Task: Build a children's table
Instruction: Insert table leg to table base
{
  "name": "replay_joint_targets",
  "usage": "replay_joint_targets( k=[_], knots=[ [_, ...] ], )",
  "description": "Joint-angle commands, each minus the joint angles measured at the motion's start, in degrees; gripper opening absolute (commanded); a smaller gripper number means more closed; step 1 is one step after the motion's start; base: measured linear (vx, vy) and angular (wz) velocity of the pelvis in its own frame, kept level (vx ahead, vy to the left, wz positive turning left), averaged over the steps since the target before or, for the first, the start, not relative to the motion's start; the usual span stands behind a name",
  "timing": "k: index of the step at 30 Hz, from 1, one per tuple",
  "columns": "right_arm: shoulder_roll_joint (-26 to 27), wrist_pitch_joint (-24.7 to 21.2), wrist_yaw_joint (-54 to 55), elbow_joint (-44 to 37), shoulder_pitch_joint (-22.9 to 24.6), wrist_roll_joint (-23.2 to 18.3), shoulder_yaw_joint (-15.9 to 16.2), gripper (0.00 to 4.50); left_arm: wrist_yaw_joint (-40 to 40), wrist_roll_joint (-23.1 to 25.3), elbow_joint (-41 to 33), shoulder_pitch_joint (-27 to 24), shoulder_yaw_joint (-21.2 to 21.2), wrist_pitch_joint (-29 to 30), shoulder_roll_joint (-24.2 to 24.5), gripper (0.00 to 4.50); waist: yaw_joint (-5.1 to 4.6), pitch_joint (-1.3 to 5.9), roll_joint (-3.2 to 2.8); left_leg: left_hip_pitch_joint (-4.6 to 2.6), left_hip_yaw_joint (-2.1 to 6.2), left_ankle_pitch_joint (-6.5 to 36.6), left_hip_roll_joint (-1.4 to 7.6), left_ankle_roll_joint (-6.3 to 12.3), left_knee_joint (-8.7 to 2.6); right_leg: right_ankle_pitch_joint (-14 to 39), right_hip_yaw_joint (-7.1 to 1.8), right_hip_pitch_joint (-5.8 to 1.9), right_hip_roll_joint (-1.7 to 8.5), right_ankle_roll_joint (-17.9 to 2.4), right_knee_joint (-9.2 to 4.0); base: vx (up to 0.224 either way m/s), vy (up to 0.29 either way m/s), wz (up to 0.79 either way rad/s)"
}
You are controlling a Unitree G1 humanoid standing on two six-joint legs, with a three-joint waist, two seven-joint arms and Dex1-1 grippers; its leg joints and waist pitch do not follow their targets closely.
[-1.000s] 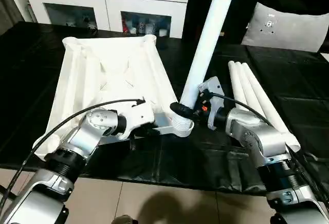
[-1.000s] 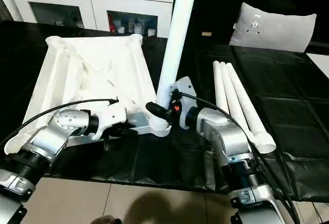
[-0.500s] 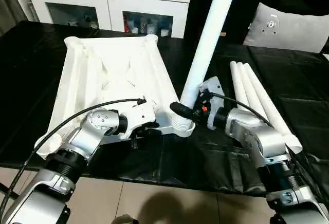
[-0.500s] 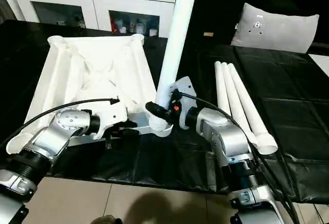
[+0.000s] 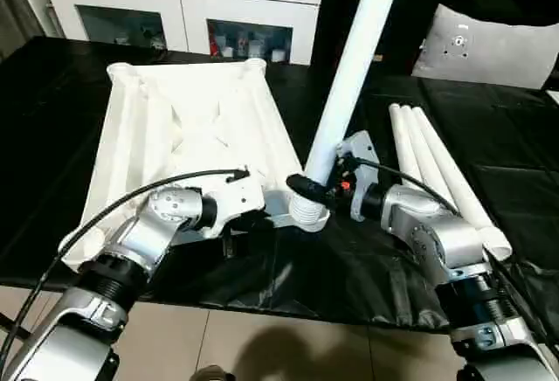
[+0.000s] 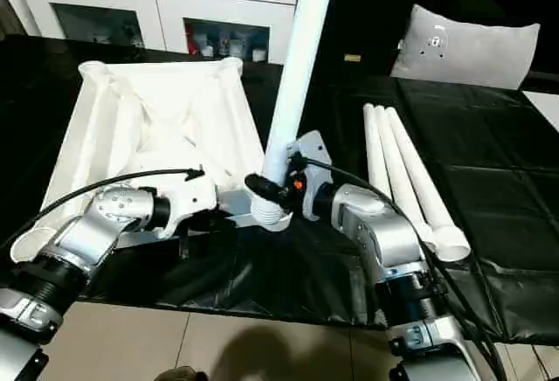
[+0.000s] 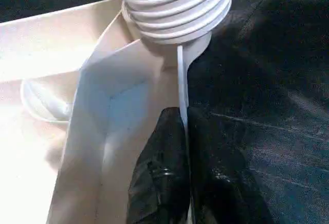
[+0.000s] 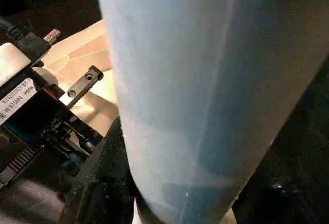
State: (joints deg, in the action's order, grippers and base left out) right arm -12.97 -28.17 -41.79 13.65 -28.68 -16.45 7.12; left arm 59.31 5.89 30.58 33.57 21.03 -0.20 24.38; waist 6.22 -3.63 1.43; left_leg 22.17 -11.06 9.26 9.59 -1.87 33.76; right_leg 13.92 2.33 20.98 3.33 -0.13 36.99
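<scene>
Black sheeting covers the desk (image 5: 489,136) in front of you. On it the white table top (image 5: 188,128) lies upside down, ribbed underside up. One leg (image 5: 349,75) stands tilted in its near right corner socket (image 5: 307,213); three spare legs (image 5: 437,167) lie side by side to the right. Your right pincer (image 5: 307,189) is clamped around the standing leg's base. Your left pincer (image 7: 184,147) is pinched together on the top's thin edge, just beside the socket.
</scene>
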Motion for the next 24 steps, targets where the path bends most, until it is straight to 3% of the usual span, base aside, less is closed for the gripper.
replay_joint_targets(
  k=[1, 8, 16, 21, 22, 24],
  knots=[
    [-0.49, -0.28, -0.2, -0.45, 0.13, -0.09, -0.28, 1.88, 0.94, -0.14, 0.7, -1.5, 0.45, -0.91, 0.09, 0.0, -0.15, 3.28, -0.19, -1.97, 2.42, 18.42, 4.56, -3.73, -4.9, 16.83, -3.31, -0.12, 6.44, -9.63, -6.06, 0.0, 0.0, 0.0],
    [-1.42, -0.79, -1.64, -0.43, 0.32, 0.31, 0.75, 1.88, 3.07, -1.1, -0.73, -2.15, 0.89, -1.9, 0.03, 0.0, 0.12, 3.57, -0.09, -1.69, 1.91, 12.9, 4.35, -1.84, -4.54, 8.1, -3.2, -0.71, 6.11, -11.01, -5.36, 0.0, 0.0, 0.0],
    [-2.04, -0.76, -2.9, -0.02, 0.17, 1.06, 2.1, 1.88, 5.04, -1.71, -2.51, -2.8, 0.85, -1.27, 0.21, 0.0, 0.02, 3.48, -0.08, -1.86, 1.93, 13.75, 4.45, -1.88, -4.63, 10.04, -3.13, -0.72, 6.13, -11.13, -5.45, 0.0, 0.0, 0.0],
    [-2.26, -0.73, -3.5, 0.54, -0.54, 1.42, 2.5, 1.88, 6.25, -2.62, -3.94, -3.4, 0.69, -0.25, 0.38, 0.0, 0.02, 3.6, -0.04, -1.72, 1.82, 12.28, 4.37, -1.6, -4.49, 7.49, -3.13, -0.91, 6.05, -11.52, -5.19, 0.0, 0.0, 0.0],
    [-2.26, -0.72, -3.51, 0.55, -0.55, 1.43, 2.5, 1.88, 6.26, -2.63, -3.95, -3.41, 0.69, -0.24, 0.38, 0.0, 0.04, 3.62, 0.3, -1.71, 1.76, 11.56, 4.37, -1.16, -4.39, 6.65, -3.11, -0.96, 6.06, -11.66, -5.07, 0.0, 0.0, 0.0],
    [-2.28, -0.36, -3.77, 1.22, -0.8, 1.74, 2.66, 1.88, 6.26, -2.49, -4.19, -3.59, 0.63, -0.29, 0.49, 0.0, 0.04, 3.61, 0.14, -1.66, 1.74, 11.1, 4.33, -0.88, -4.38, 6.28, -3.06, -0.95, 5.99, -11.6, -5.07, 0.0, 0.0, 0.0]
  ],
)
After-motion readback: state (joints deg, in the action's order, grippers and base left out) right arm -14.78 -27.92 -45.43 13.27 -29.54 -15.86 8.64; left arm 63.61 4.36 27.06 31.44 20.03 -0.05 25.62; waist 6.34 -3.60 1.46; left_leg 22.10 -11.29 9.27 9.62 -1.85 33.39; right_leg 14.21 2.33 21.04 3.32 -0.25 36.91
